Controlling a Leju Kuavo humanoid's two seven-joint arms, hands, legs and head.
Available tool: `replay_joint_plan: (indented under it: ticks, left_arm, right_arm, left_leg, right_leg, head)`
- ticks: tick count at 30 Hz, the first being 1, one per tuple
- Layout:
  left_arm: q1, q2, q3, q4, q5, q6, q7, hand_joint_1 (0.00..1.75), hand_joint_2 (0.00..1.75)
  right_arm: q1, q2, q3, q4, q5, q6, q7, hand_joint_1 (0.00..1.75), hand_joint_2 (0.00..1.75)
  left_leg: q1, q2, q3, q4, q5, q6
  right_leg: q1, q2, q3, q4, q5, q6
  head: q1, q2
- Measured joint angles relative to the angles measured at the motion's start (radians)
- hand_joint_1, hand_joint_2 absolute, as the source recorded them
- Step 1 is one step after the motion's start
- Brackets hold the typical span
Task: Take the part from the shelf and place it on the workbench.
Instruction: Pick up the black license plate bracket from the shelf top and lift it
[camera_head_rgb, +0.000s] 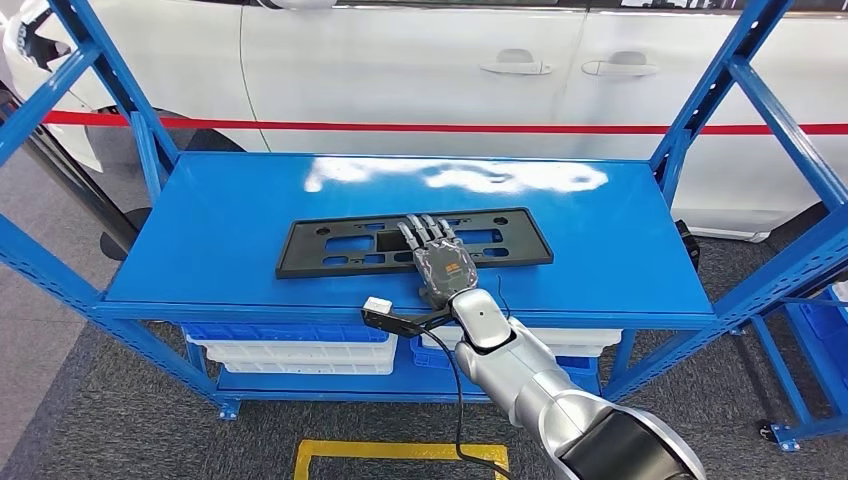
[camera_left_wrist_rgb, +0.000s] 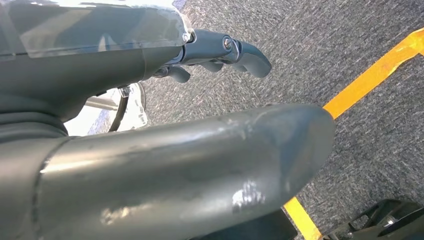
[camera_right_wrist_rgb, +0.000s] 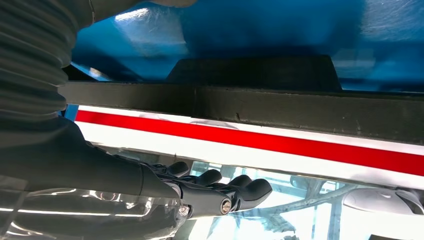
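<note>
Black flat part (camera_head_rgb: 414, 243) lying lengthwise on the blue shelf (camera_head_rgb: 220, 215) top, near its front edge, under the right robot hand (camera_head_rgb: 437, 254), whose fingers (camera_head_rgb: 428, 230) reach straight out flat over the part's middle, spread and clasping nothing that can be made out. On the lower level, white bins (camera_head_rgb: 300, 357) stacked below blue ones (camera_head_rgb: 285, 332), contents hidden. Left robot hand (camera_left_wrist_rgb: 150, 65) hanging over grey carpet (camera_left_wrist_rgb: 320, 45) beside a yellow floor line (camera_left_wrist_rgb: 372, 75), fingers (camera_left_wrist_rgb: 247, 52) open, empty.
</note>
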Motion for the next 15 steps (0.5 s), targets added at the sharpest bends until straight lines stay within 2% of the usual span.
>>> replay_joint_plan:
  ticks: [15]
  left_arm:
    - [0.0,0.0,0.0,0.0,0.0,0.0,0.0,0.0,0.0]
  right_arm:
    - [-0.001,0.0,0.0,0.002,0.0,0.0,0.0,0.0,1.75]
  left_leg:
    - [0.0,0.0,0.0,0.0,0.0,0.0]
  right_leg:
    - [0.0,0.0,0.0,0.0,0.0,0.0]
  head:
    - [0.0,0.0]
